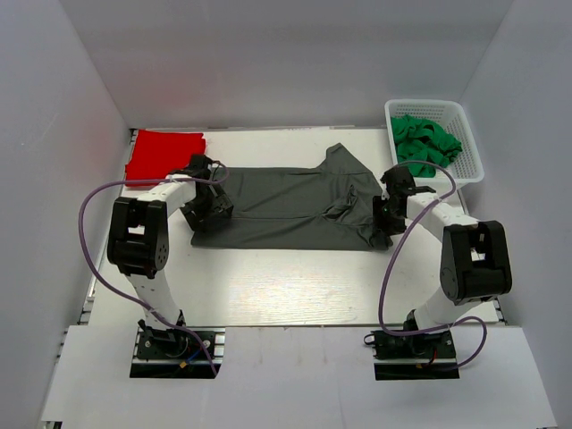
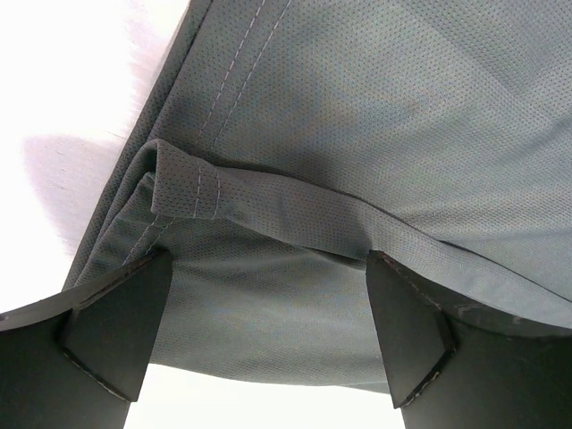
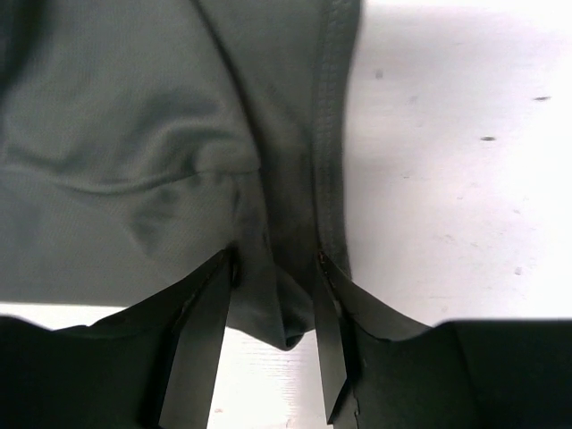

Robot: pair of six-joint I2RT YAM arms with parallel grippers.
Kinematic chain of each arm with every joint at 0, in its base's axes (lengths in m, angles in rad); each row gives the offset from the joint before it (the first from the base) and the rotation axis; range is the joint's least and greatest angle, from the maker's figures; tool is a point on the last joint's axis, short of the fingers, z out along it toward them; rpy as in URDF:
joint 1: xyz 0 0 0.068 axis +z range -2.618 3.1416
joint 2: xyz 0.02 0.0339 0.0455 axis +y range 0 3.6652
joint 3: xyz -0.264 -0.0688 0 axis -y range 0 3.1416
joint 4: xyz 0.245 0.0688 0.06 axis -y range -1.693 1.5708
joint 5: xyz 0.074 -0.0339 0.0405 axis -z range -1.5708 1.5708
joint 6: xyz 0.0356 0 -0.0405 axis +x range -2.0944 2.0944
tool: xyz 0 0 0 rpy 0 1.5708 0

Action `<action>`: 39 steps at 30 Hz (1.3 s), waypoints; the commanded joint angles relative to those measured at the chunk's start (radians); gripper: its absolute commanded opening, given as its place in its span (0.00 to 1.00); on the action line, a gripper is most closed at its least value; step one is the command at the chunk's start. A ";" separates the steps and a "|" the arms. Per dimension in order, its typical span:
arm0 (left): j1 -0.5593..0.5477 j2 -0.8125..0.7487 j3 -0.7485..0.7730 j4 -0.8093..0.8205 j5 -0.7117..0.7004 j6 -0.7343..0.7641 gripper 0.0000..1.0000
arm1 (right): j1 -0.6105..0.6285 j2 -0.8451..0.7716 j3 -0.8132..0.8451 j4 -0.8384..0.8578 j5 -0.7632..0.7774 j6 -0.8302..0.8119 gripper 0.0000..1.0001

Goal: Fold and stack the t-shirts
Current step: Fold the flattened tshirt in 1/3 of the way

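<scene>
While top hides it, R fingers close on shirt.

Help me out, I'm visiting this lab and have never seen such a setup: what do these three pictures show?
Two small robot arms are bolted at the near edge of a white table. The wide picture looks down from above and behind them. The other two come from a camera on each wrist and show that arm's own claw. A grey t-shirt lies spread out, a folded red t-shirt sits in the far left corner, and a white basket at the far right holds green cloth. The left claw stands open over the grey shirt's hem, holding nothing. The right claw is closing on a bunched fold at the shirt's other end.
</scene>
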 commanded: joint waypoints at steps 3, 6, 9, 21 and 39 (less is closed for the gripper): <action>-0.003 0.021 -0.034 -0.007 -0.047 0.001 1.00 | -0.007 -0.040 -0.032 -0.006 -0.106 -0.033 0.43; -0.003 0.021 -0.034 -0.016 -0.067 0.001 1.00 | -0.013 -0.030 -0.046 -0.010 -0.094 -0.021 0.25; -0.003 0.021 -0.034 -0.016 -0.078 0.001 1.00 | -0.021 -0.046 -0.046 -0.012 -0.035 0.005 0.15; -0.003 0.030 -0.044 -0.025 -0.127 0.001 1.00 | -0.077 -0.092 -0.014 -0.101 -0.017 -0.018 0.07; -0.003 -0.024 -0.014 -0.045 -0.086 0.019 1.00 | -0.081 -0.052 0.061 0.040 -0.133 -0.011 0.46</action>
